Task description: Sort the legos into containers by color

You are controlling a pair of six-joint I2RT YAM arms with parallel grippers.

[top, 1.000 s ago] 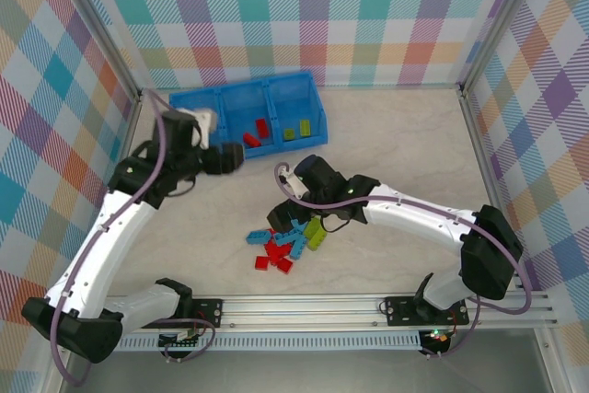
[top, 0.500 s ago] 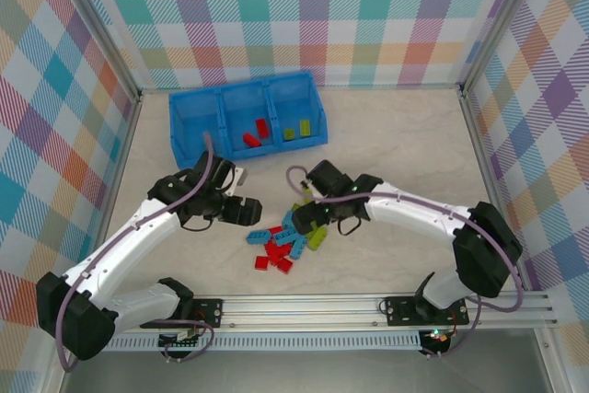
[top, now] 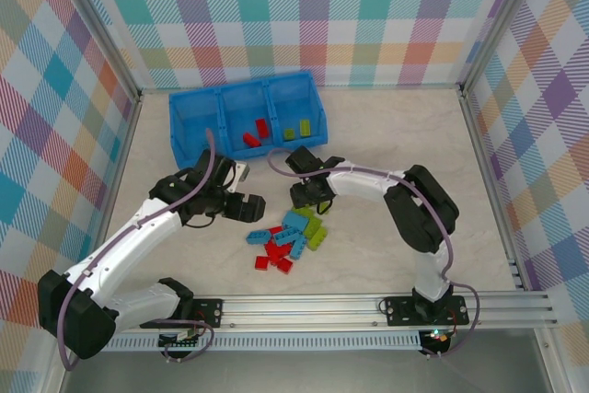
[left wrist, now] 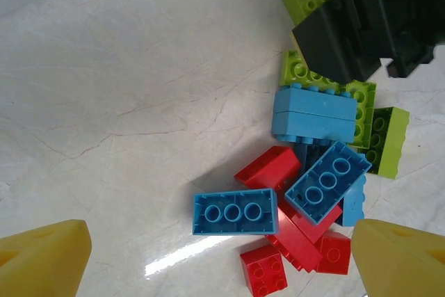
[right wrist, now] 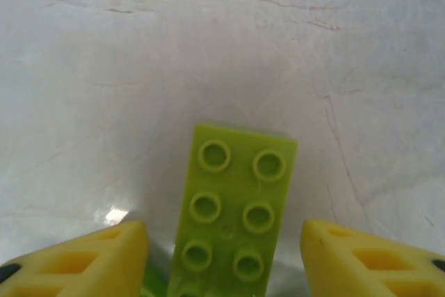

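Closing in from both sides, the right gripper (right wrist: 222, 241) is straddling a lime green brick (right wrist: 236, 220) that is lying studs-up on the table (right wrist: 104, 67). Its jaws are standing about half open, and a sliver of gap is showing on each side of the brick, so nothing is being held yet. A second ago those jaws were spread wide over the middle of the pile (top: 287, 241). Since then the arm has been moving to the pile's far edge, on the tray side, and narrowing on this one piece. The left gripper (top: 250, 209) has meanwhile been swinging away from the blue tray (top: 179, 126) and is now hovering beside the pile, empty, with its fingers (left wrist: 45, 255) spread wide. A light blue brick (left wrist: 235, 211) is lying just ahead of it. Red bricks (top: 256, 132) are sitting in the tray's middle compartment and green ones (top: 296, 131) in the right one. Both arms seem to be starting fresh picks, the right probably heading for the green compartment.
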